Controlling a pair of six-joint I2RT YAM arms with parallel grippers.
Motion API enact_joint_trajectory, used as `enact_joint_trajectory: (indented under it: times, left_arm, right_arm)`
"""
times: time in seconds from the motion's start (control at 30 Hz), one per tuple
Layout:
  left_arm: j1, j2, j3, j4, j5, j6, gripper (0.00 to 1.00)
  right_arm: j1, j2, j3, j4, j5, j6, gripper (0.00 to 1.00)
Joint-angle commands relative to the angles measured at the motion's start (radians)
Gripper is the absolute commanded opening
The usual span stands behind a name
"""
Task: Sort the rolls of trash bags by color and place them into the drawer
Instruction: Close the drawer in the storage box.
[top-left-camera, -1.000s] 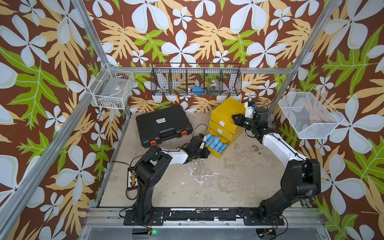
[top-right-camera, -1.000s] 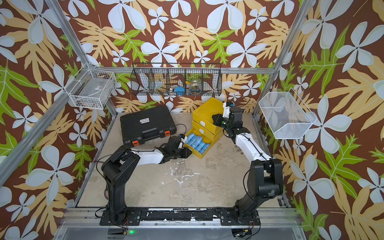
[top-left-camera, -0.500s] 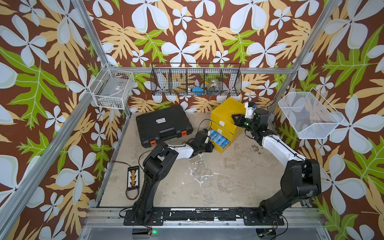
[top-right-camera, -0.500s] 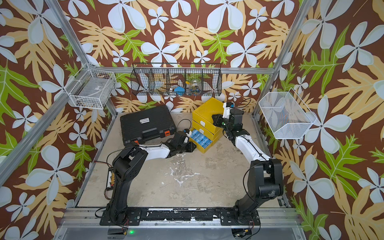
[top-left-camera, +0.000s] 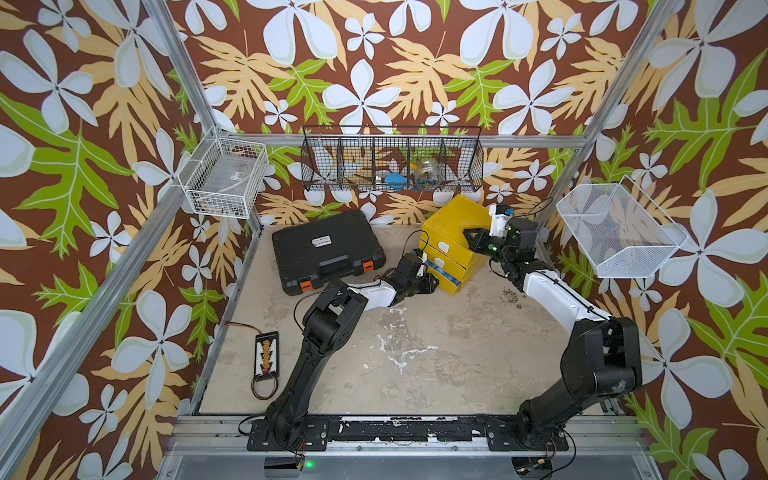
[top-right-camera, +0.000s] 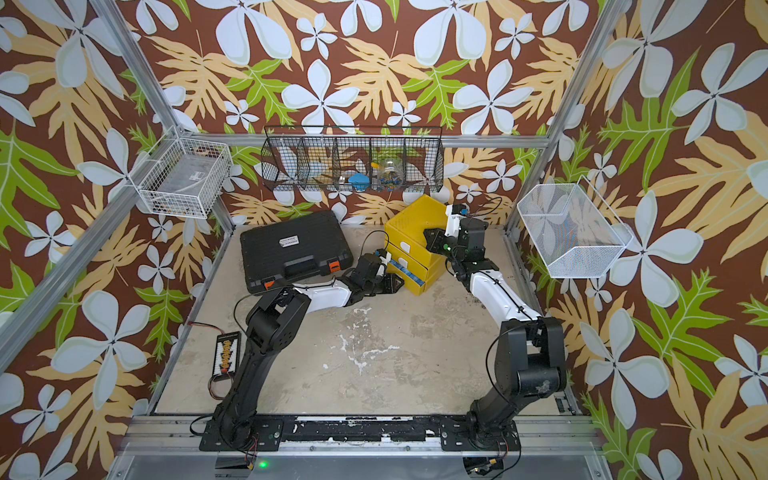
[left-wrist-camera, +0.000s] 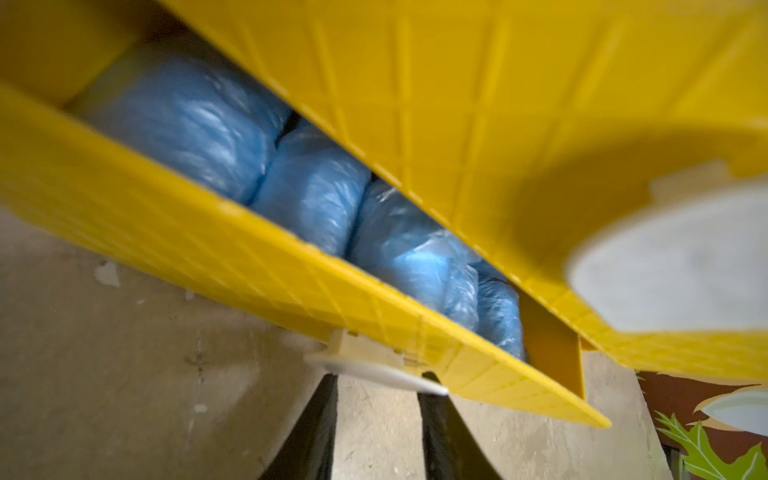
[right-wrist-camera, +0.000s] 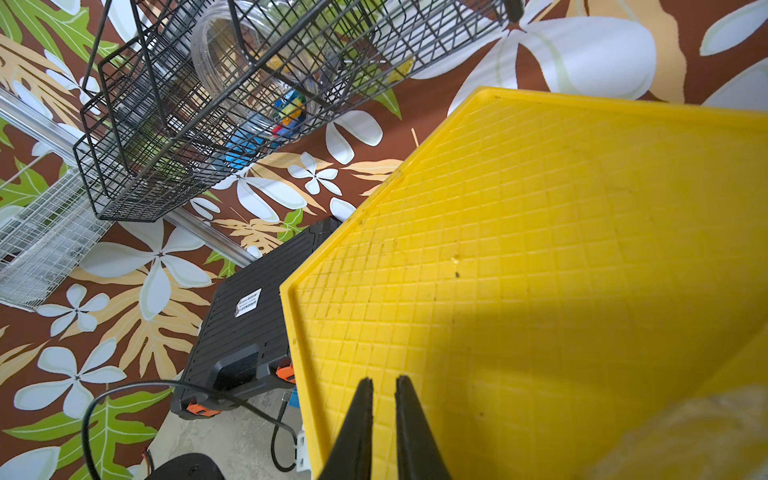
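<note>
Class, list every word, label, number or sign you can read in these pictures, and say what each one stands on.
No text here can be read.
Black case: white label, print too blurred to read.
White basket: pale tag inside, too small to read.
Drawer unit: no writing shows.

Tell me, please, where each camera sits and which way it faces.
Both top views: high in front, looking down on left arm, right arm, yellow drawer unit.
Left wrist: low, facing blue rolls in the ajar drawer; left end effector shows.
Right wrist: over the unit's top, facing the back wall; right end effector shows.
Shared: all show the unit.
</note>
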Motion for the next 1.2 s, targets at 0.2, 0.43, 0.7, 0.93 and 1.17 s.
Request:
enact_joint_trajectory:
  times: [0.2, 0.43, 0.7, 0.93, 1.17]
  left_arm:
    - [0.015, 0.019, -0.051, 0.260, 0.052, -0.193, 0.56]
    - [0.019, 0.055, 0.018, 0.238, 0.141, -0.230, 0.65]
    - [0.022, 0.038, -0.016, 0.210, 0.180, -0.239, 0.65]
    - [0.023, -0.146, -0.268, 0.231, 0.119, -0.185, 0.65]
    - [0.022, -0.442, -0.475, 0.186, 0.050, -0.061, 0.66]
  right_arm:
    - [0.002, 0.005, -0.024, -0.240, 0.020, -0.009, 0.15]
    - [0.002, -0.009, -0.012, -0.263, 0.024, -0.015, 0.15]
    - [0.001, -0.022, 0.005, -0.290, 0.026, -0.022, 0.15]
    - [0.002, -0.036, 0.065, -0.337, 0.032, -0.047, 0.18]
    - [0.001, -0.111, 0.110, -0.379, 0.045, -0.081, 0.45]
